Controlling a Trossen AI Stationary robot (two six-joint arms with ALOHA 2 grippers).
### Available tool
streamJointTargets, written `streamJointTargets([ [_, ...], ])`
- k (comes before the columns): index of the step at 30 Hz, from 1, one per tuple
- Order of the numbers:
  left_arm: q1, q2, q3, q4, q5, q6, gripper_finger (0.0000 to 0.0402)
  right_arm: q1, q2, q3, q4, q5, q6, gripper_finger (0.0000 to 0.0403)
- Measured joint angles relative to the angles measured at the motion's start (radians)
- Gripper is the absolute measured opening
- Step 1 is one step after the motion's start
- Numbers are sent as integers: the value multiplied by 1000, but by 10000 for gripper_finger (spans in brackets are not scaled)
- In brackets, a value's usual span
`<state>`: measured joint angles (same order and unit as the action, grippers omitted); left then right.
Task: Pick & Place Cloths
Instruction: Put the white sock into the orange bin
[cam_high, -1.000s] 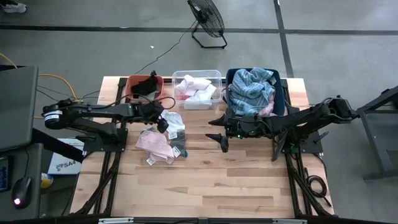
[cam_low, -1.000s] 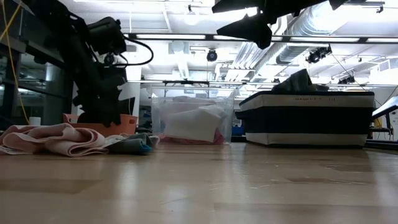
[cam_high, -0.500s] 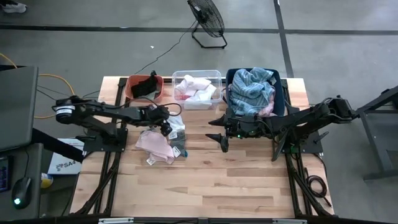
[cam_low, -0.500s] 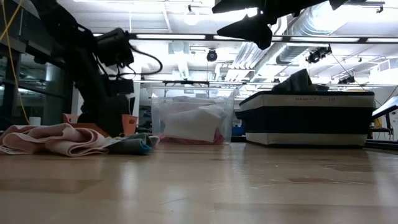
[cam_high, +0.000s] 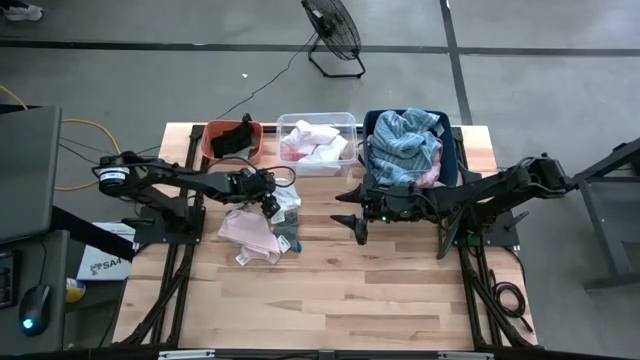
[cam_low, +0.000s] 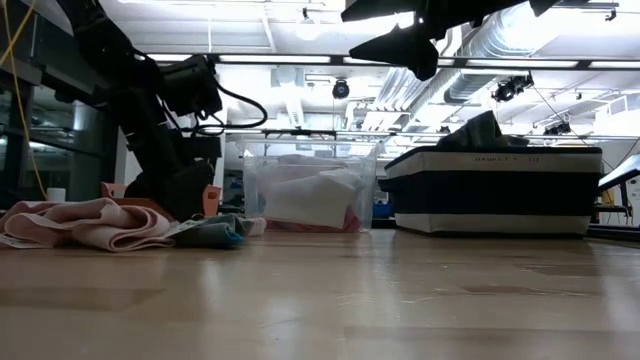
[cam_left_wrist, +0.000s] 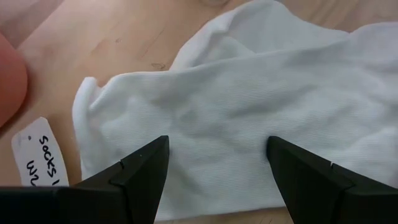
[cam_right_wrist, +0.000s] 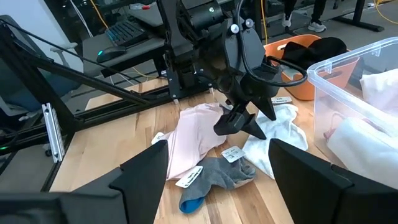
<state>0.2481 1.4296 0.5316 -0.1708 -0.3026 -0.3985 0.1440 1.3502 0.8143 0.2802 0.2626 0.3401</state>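
the near half of the table (cam_high: 330, 300) is bare wood. a little past the middle, toward nine o'clock, a small heap of cloths is left loose: a pale pink cloth (cam_high: 247, 234) nearest, a small grey sock (cam_right_wrist: 219, 173) with a blue toe just beside it at its three o'clock, and a white cloth (cam_left_wrist: 249, 118) touching both on the far side. paper tags lie among them.

the left gripper (cam_high: 268, 207) hangs low over the white cloth, its jaws spread apart with the fabric showing between the two fingers and nothing clamped. i judge it is lining up to take that piece next. the right gripper (cam_high: 361, 232) waits near the table's centre, raised off the wood, jaws also apart and holding nothing.

along the far edge stand three bins. at eleven o'clock the orange bin (cam_high: 214, 133) has a black cloth (cam_high: 233, 138) draped in it. at twelve o'clock the clear bin (cam_high: 287, 123) holds white and pale pink pieces. at one o'clock the dark blue bin (cam_high: 452, 158) is piled high with a blue-striped cloth (cam_high: 404, 145), some pink showing at its edge.

so most of the sorting looks done: three bins loaded, and three loose pieces on the wood left to go, as far as i can see.
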Motion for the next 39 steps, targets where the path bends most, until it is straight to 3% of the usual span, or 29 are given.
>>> streamJointTargets([
  [7, 0, 1, 0, -12, 4, -5, 268, 0, 0, 0, 0, 0, 4, 270],
  [11, 0, 2, 0, -29, 8, -13, 241, 0, 0, 0, 0, 0, 4, 270],
  [17, 0, 2, -1, -90, 5, -35, 150, 0, 0, 0, 0, 0, 4, 270],
  [23, 0, 2, -1, -132, 0, -1, 16, 0, 0, 0, -14, -3, 3, 270],
  [31, 0, -2, -1, -137, 27, 28, 2, 4, 0, 0, -146, -4, -27, 270],
  [39, 0, -2, -2, -137, 30, 28, 1, 33, -78, -170, 10, 106, 4, 270],
])
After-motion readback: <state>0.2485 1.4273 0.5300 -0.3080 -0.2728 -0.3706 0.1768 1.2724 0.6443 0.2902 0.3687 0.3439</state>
